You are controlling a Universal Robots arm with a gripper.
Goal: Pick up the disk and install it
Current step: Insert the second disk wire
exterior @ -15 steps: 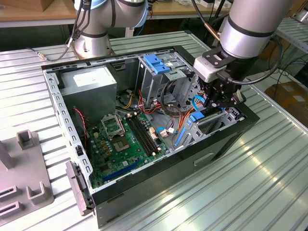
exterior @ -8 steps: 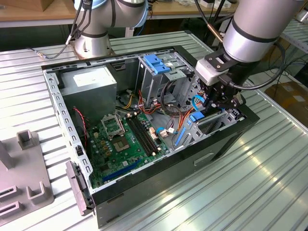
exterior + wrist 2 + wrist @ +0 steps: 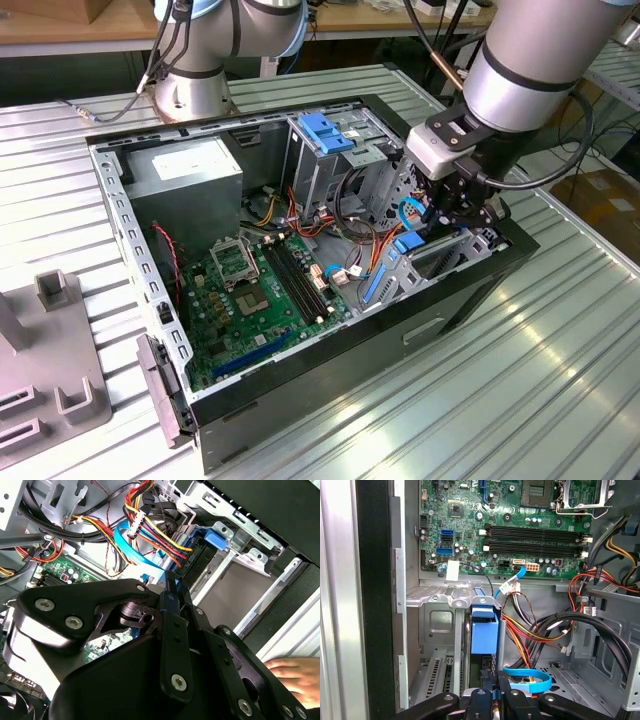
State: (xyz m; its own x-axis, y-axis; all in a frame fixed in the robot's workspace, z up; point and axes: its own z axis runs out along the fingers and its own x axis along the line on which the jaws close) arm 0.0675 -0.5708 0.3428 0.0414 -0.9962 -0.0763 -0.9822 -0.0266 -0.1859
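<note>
Exterior view: we log the hand [image 3: 458, 205] low inside the open computer case [image 3: 300, 400], at the drive bay by the case's edge on the exterior view's right; case lies on the table [image 3: 540, 380].
First wrist view: the disk [image 3: 484, 639] stands on edge in its bay slot; hand's fingers [image 3: 490, 695] clamped on its near end.
Second wrist view: a person's hand [image 3: 295, 672] rests outside the case.
Progress: we judge the disk picked up and partly seated; full seating unconfirmed.

hand [image 3: 491, 696] on blue disk [image 3: 484, 637] rail | drive bay [image 3: 437, 625] | motherboard [image 3: 520, 530] beyond
</note>
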